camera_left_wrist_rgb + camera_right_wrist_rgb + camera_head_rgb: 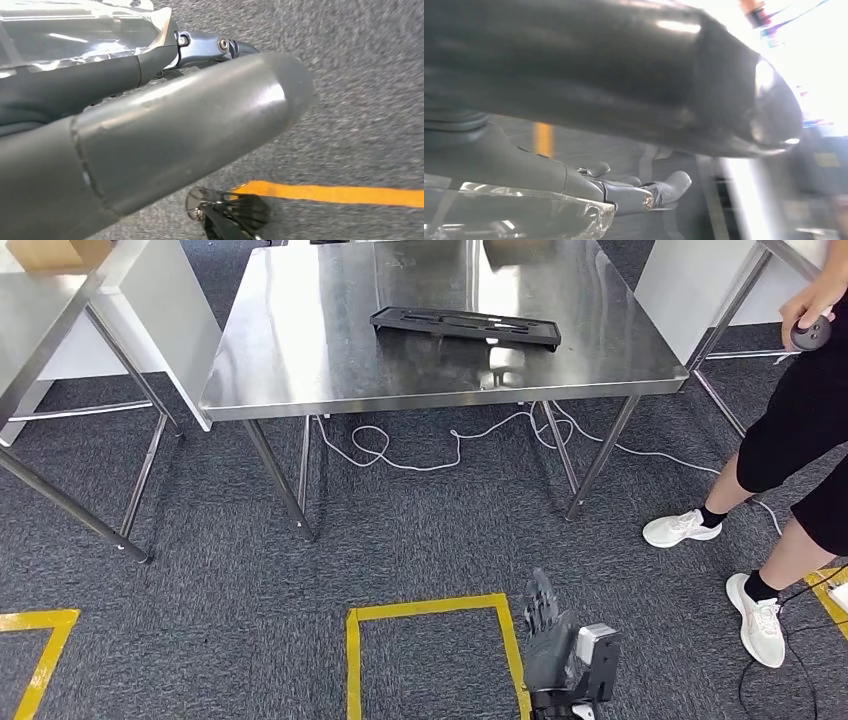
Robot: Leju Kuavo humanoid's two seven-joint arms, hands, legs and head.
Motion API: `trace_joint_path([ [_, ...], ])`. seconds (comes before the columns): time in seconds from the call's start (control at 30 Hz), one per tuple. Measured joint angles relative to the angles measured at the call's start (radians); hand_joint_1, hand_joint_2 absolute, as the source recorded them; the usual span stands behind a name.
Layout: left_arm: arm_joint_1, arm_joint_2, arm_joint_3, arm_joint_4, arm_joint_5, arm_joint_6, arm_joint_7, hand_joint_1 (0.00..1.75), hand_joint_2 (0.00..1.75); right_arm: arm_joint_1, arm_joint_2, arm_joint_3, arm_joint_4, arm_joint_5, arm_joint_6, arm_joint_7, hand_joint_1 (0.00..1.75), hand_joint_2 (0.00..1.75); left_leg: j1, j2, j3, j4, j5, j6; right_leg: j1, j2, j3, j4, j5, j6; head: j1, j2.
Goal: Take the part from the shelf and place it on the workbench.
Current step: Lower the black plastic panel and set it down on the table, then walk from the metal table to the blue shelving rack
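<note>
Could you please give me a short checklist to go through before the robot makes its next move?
1. Black part lies flat on the steel workbench: ok.
2. Part sits away from the bench edges: ok.
3. Right hand holds nothing, fingers extended, raised over the carpet: ok.
4. Left hand free of any load: cannot tell, the thumb fills the wrist view.
5. Person stands close to the robot's right: not ok, check clearance.
6. White cable lies on the floor under the bench: not ok if stepping forward.
</note>
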Motion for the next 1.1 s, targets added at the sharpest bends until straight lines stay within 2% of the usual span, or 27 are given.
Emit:
trace_joint_path([
  [0.03,-0.001,0.001,-0.001,0.000,-0.001,0.001,0.000,0.00,0.00,-0.011,0.000,0.006,0.069,0.003,-0.003,-0.019,0.00,0.00,-0.009,-0.001,0.050,-0.065,0.012,0.018,0.003,0.000,-0.012,0.000,0.010,-0.001,0.000,0.000],
  [0.1,-0.002,0.004,-0.002,-0.001,-0.004,0.002,-0.002,0.00,0.00,-0.033,0.003,0.017,0.173,0.006,-0.005,-0.042,0.00,0.00,-0.024,-0.003,0.139,-0.197,0.006,0.049,0.005,-0.002,-0.028,0.000,0.028,0.005,0.004,0.000],
  [0.13,-0.003,0.005,-0.002,-0.001,-0.005,0.003,-0.002,0.00,0.00,-0.045,0.004,0.021,0.212,0.008,-0.006,-0.045,0.00,0.00,-0.031,-0.003,0.163,-0.238,-0.003,0.058,0.001,-0.004,-0.032,-0.001,0.036,0.011,0.005,0.000],
  [0.2,-0.002,0.005,-0.002,0.000,-0.007,0.004,-0.003,0.00,0.00,-0.061,0.007,0.028,0.268,0.012,-0.012,-0.042,0.00,0.00,-0.039,-0.003,0.167,-0.265,0.011,0.065,-0.004,-0.006,-0.036,-0.003,0.050,0.025,0.002,0.000],
  [0.27,-0.003,0.004,-0.002,0.000,-0.007,0.004,-0.003,0.00,0.00,-0.073,0.008,0.034,0.314,0.034,-0.039,-0.026,0.00,0.00,-0.035,0.002,0.164,-0.293,0.044,0.065,-0.003,-0.003,-0.048,0.009,0.036,0.030,0.000,0.000],
  [0.3,-0.004,0.003,-0.002,0.000,-0.007,0.005,-0.003,0.00,0.00,-0.084,0.006,0.039,0.345,0.056,-0.064,-0.014,0.00,0.00,-0.030,0.005,0.157,-0.305,0.061,0.063,-0.003,0.000,-0.060,0.036,0.006,0.028,0.002,0.000],
  [0.37,-0.005,0.002,-0.002,0.000,-0.008,0.009,-0.003,0.00,0.00,-0.122,0.007,0.058,0.452,0.111,-0.123,0.003,0.00,0.00,-0.024,0.010,0.132,-0.310,0.087,0.059,-0.014,0.004,-0.089,0.141,-0.079,0.024,0.008,0.000],
  [0.4,-0.005,0.001,-0.003,0.000,-0.010,0.011,-0.002,0.00,0.00,-0.144,0.009,0.070,0.527,0.138,-0.151,0.013,0.00,0.00,-0.021,0.012,0.116,-0.310,0.099,0.054,-0.022,0.005,-0.099,0.201,-0.108,0.029,0.009,0.000],
  [0.43,-0.005,0.000,-0.003,0.000,-0.012,0.014,-0.002,0.00,0.00,-0.161,0.012,0.084,0.604,0.160,-0.174,0.029,0.00,0.00,-0.016,0.013,0.099,-0.309,0.112,0.048,-0.030,0.005,-0.098,0.243,-0.116,0.041,0.010,0.000],
  [0.47,-0.005,-0.002,-0.004,0.001,-0.013,0.016,-0.002,0.00,0.00,-0.172,0.015,0.096,0.675,0.175,-0.194,0.053,0.00,0.00,-0.011,0.014,0.082,-0.307,0.124,0.040,-0.038,0.005,-0.082,0.254,-0.103,0.058,0.010,0.000],
  [0.5,-0.005,-0.004,-0.004,0.001,-0.015,0.019,-0.002,0.00,0.00,-0.178,0.018,0.106,0.736,0.185,-0.211,0.086,0.00,0.00,-0.004,0.014,0.063,-0.302,0.135,0.031,-0.048,0.005,-0.050,0.231,-0.081,0.078,0.010,0.000],
  [0.53,-0.005,-0.005,-0.004,0.001,-0.016,0.023,-0.002,0.00,0.00,-0.182,0.022,0.114,0.786,0.191,-0.229,0.123,0.00,0.00,0.001,0.013,0.046,-0.292,0.143,0.022,-0.057,0.004,-0.003,0.177,-0.064,0.095,0.011,0.000],
  [0.57,-0.004,-0.005,-0.004,0.001,-0.016,0.027,-0.003,0.00,0.00,-0.188,0.025,0.121,0.830,0.195,-0.247,0.167,0.00,0.00,0.004,0.013,0.026,-0.278,0.149,0.013,-0.061,0.005,0.051,0.106,-0.063,0.107,0.013,0.000],
  [0.6,-0.004,-0.006,-0.004,0.001,-0.015,0.030,-0.004,0.00,0.00,-0.194,0.028,0.126,0.869,0.199,-0.266,0.211,0.00,0.00,0.005,0.014,0.009,-0.262,0.154,0.004,-0.061,0.006,0.090,0.043,-0.074,0.109,0.015,0.000],
  [0.63,-0.003,-0.006,-0.004,0.001,-0.015,0.033,-0.006,0.00,0.00,-0.200,0.029,0.131,0.904,0.201,-0.284,0.252,0.00,0.00,0.004,0.014,-0.003,-0.250,0.159,-0.004,-0.058,0.007,0.113,0.001,-0.091,0.106,0.016,0.000],
  [0.67,-0.003,-0.006,-0.004,0.001,-0.014,0.035,-0.009,0.00,0.00,-0.202,0.028,0.136,0.937,0.203,-0.300,0.293,0.00,0.00,0.004,0.014,-0.011,-0.243,0.164,-0.010,-0.052,0.009,0.120,-0.017,-0.105,0.099,0.015,0.000],
  [0.73,-0.001,-0.007,-0.004,0.002,-0.012,0.035,-0.014,0.00,0.00,-0.199,0.022,0.140,0.988,0.205,-0.321,0.360,0.00,0.00,0.010,0.013,-0.016,-0.237,0.168,-0.019,-0.056,0.007,0.107,-0.012,-0.102,0.077,0.010,0.000],
  [0.77,0.000,-0.007,-0.004,0.002,-0.012,0.035,-0.015,0.00,0.00,-0.196,0.019,0.141,1.008,0.206,-0.326,0.391,0.00,0.00,0.014,0.012,-0.021,-0.222,0.146,-0.022,-0.059,0.005,0.102,-0.011,-0.095,0.063,0.009,0.000],
  [0.8,0.001,-0.007,-0.004,0.002,-0.012,0.034,-0.016,0.00,0.00,-0.192,0.017,0.141,1.024,0.208,-0.329,0.418,0.00,0.00,0.018,0.010,-0.031,-0.188,0.104,-0.024,-0.061,0.003,0.094,-0.011,-0.086,0.048,0.006,0.000],
  [0.83,0.002,-0.006,-0.004,0.002,-0.012,0.034,-0.017,0.00,0.00,-0.190,0.015,0.143,1.039,0.213,-0.331,0.442,0.00,0.00,0.019,0.008,-0.044,-0.137,0.048,-0.026,-0.059,0.001,0.086,-0.011,-0.077,0.036,0.005,0.000],
  [0.87,0.002,-0.006,-0.004,0.002,-0.012,0.034,-0.017,0.00,0.00,-0.188,0.013,0.145,1.050,0.220,-0.329,0.464,0.00,0.00,0.019,0.007,-0.056,-0.073,-0.007,-0.028,-0.054,0.000,0.076,-0.011,-0.068,0.027,0.003,0.000],
  [0.9,0.002,-0.006,-0.004,0.002,-0.011,0.034,-0.017,0.00,0.00,-0.185,0.011,0.151,1.060,0.231,-0.325,0.484,0.00,0.00,0.019,0.005,-0.065,-0.009,-0.045,-0.030,-0.050,-0.002,0.066,-0.010,-0.059,0.023,0.002,0.000],
  [0.93,0.002,-0.006,-0.004,0.002,-0.010,0.035,-0.018,0.00,0.00,-0.182,0.009,0.159,1.069,0.244,-0.318,0.503,0.00,0.00,0.020,0.005,-0.063,0.036,-0.058,-0.030,-0.046,-0.002,0.057,-0.010,-0.051,0.022,0.002,0.000],
  [0.97,0.002,-0.006,-0.004,0.002,-0.010,0.035,-0.018,0.00,0.00,-0.180,0.006,0.169,1.076,0.260,-0.310,0.522,0.00,0.00,0.020,0.005,-0.048,0.052,-0.050,-0.030,-0.044,-0.003,0.048,-0.009,-0.041,0.024,0.002,0.000],
  [1.0,0.001,-0.006,-0.004,0.002,-0.009,0.036,-0.018,0.00,0.00,-0.179,0.004,0.181,1.082,0.274,-0.304,0.541,0.00,0.00,0.020,0.005,-0.015,0.033,-0.028,-0.028,-0.042,-0.002,0.040,-0.008,-0.033,0.026,0.002,0.000],
  [1.07,-0.001,-0.006,-0.004,0.002,-0.008,0.040,-0.018,0.00,0.00,-0.178,0.000,0.201,1.090,0.291,-0.296,0.573,0.00,0.00,0.019,0.001,0.090,-0.087,0.009,-0.021,-0.040,0.000,0.028,-0.006,-0.018,0.036,0.001,0.000],
  [1.1,-0.002,-0.006,-0.004,0.002,-0.008,0.042,-0.018,0.00,0.00,-0.179,-0.001,0.209,1.093,0.293,-0.292,0.586,0.00,0.00,0.017,-0.002,0.137,-0.152,0.013,-0.017,-0.039,0.000,0.023,-0.005,-0.012,0.042,0.001,0.000],
])
